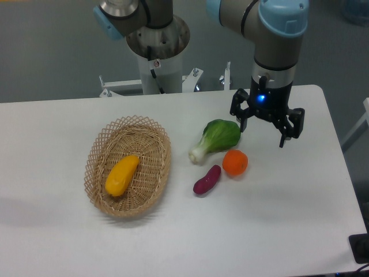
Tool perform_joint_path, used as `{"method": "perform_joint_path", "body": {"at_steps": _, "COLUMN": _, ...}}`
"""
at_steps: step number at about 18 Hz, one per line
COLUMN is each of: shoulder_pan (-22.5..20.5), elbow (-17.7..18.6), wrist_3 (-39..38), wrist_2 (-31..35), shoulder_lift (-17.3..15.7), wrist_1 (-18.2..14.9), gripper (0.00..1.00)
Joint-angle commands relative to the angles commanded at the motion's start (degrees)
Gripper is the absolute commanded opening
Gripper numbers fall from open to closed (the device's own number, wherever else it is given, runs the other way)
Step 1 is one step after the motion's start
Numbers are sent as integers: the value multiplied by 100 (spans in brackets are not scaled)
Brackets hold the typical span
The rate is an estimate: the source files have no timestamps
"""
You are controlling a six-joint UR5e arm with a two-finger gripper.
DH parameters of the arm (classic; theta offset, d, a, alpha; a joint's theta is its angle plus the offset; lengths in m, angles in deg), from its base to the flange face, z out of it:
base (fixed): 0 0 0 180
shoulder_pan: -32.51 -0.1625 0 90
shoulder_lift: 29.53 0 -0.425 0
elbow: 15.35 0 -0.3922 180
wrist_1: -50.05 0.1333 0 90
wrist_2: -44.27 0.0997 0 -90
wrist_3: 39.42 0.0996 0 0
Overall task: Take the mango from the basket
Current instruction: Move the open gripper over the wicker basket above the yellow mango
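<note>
The mango (pixel 122 175), yellow-orange and elongated, lies inside the tan wicker basket (pixel 98 151) on the left half of the white table. My gripper (pixel 263 135) hangs above the table well to the right of the basket, over the spot beside the green vegetable and the orange. Its two black fingers are spread wide apart, so it is open, and nothing is between them.
A green leafy vegetable (pixel 217 137) lies between basket and gripper. A round orange (pixel 235 163) and a small purple sweet potato (pixel 207 179) sit just below it. The arm's base column (pixel 157 55) stands behind the table's far edge.
</note>
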Motion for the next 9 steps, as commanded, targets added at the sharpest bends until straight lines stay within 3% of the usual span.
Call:
{"method": "perform_joint_path", "body": {"at_steps": 5, "shoulder_pan": 35, "elbow": 158, "wrist_3": -70, "wrist_2": 0, "shoulder_lift": -9, "wrist_1": -26, "gripper": 100}}
{"method": "perform_joint_path", "body": {"at_steps": 9, "shoulder_pan": 53, "elbow": 579, "wrist_3": -88, "wrist_2": -166, "shoulder_lift": -281, "wrist_1": 9, "gripper": 100}}
